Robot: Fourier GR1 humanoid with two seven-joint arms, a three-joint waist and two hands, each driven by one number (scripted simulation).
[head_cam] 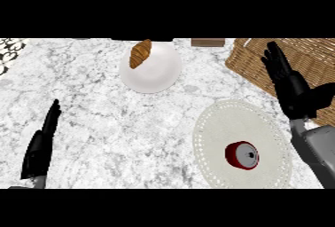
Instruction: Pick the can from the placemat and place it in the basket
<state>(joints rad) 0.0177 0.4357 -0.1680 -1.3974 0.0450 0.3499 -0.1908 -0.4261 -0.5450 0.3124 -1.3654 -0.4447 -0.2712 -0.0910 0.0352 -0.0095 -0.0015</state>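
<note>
We note the red cylindrical can [243,155] on the round white placemat [222,119] lower right, both black hands [291,84] [40,144] straight-fingered, empty.

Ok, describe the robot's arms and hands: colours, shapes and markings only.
The left hand and the right hand are black, with slim, segmented fingers and a thumb. The right one joins a smooth, light grey forearm with a rounded, blocky shape. Below the left one only a sliver of grey shows. No cables or markings are visible.
</note>
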